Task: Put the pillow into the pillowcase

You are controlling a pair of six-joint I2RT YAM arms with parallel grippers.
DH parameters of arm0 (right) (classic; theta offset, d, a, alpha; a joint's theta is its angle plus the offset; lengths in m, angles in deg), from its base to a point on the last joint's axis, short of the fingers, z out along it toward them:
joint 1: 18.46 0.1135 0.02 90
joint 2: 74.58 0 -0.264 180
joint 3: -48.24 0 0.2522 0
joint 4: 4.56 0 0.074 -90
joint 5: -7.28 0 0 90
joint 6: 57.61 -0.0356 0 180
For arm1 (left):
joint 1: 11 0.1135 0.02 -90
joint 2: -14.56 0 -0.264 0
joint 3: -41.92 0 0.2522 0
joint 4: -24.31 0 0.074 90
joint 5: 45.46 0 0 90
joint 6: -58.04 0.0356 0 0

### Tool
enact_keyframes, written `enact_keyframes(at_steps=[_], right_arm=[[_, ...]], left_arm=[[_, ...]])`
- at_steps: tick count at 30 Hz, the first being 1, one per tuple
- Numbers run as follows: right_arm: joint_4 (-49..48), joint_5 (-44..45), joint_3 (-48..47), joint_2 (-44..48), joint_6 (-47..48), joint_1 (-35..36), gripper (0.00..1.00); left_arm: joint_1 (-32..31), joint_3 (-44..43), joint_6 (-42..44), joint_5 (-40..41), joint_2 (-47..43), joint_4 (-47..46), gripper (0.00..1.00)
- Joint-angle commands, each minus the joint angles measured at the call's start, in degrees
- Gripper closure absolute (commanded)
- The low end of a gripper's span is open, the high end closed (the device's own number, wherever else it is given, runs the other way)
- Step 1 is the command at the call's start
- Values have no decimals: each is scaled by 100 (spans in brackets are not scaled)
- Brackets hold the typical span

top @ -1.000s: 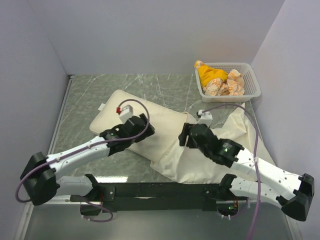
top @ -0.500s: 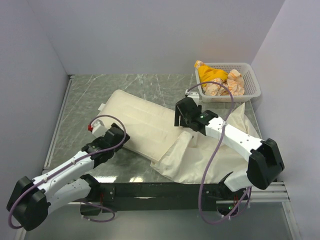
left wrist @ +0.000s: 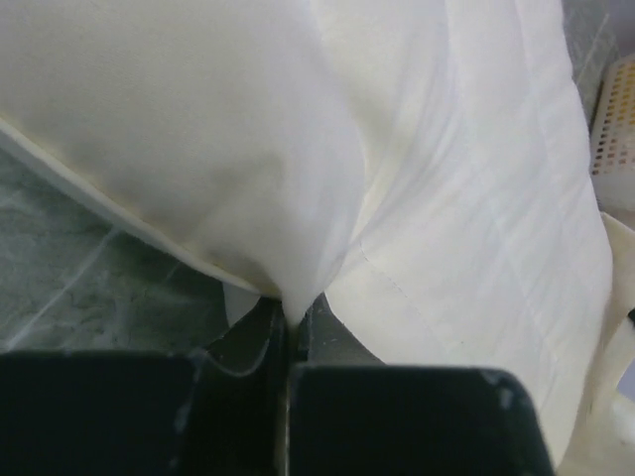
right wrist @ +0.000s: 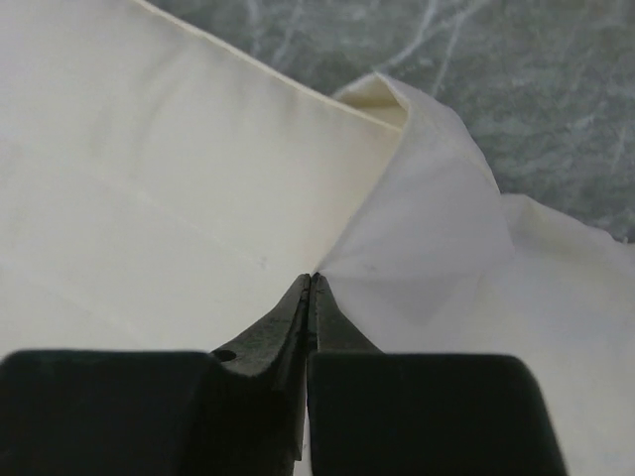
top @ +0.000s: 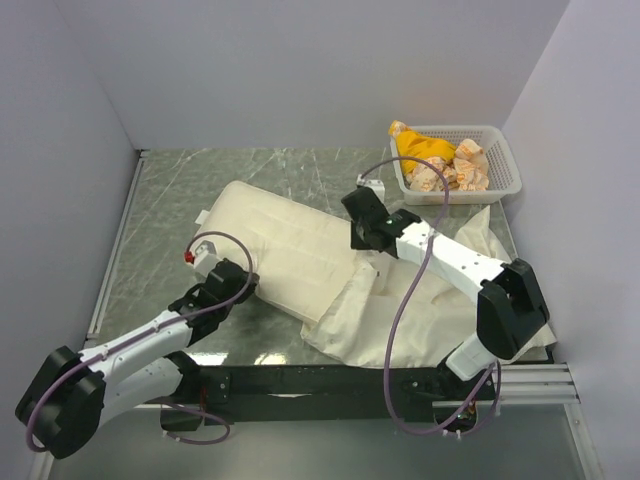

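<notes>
Lying slantwise across the middle of the surface (top: 165,215), the pillow (top: 285,235) is plump, cream-white and quilted, with a flat stitched border. I judge it light and squashy: it should bend and drag rather than slide as one piece. The flat border is the better place to take hold, since the stuffing would only compress.

My left pincer (left wrist: 290,309) is at the pillow's near left edge, jaws closed on a small pinch of its cream cloth.

The pillow's right end meets the pillowcase (top: 350,320), a thin, wrinkled cream sack spread limply toward the right side of the surface. A flap of it seems to overlap the pillow's corner. This cloth looks flimsy and likely to slip or bunch, so I think the hem of its opening is the spot to grip.

My right pincer (right wrist: 311,286) is at that junction, jaws closed to a point. It appears to nip the thin edge of the pillowcase, though the hold looks slight.

Farther back on the right stands a white basket (top: 510,165) holding yellow and orange items.
</notes>
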Motion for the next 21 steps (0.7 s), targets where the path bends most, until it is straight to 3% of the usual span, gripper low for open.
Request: enact_keyframes(at_steps=[1, 8, 14, 17, 19, 20, 21], right_arm=[[202, 38, -894, -76, 74, 194, 100], [641, 117, -2195, -805, 136, 634, 100], [379, -225, -2802, -1578, 180, 819, 100], [544, -139, -3004, -2018, 215, 784, 100], [606, -85, -2996, -2124, 215, 757, 97], [563, -85, -2935, -2090, 215, 714, 93], [519, -42, -2752, -1933, 215, 704, 87]], left_arm=[[-298, 258, 83, -253, -583, -213, 99], [-1379, 312, -426, 291, -954, -45, 99], [-2241, -13, -515, 555, -445, -712, 99], [-2400, -452, -559, 670, -50, -302, 98], [-2391, -742, -707, 862, 57, 459, 83], [-2400, -812, -847, 950, -4, 795, 57], [-2391, -952, -1066, 1230, -74, 1259, 45]])
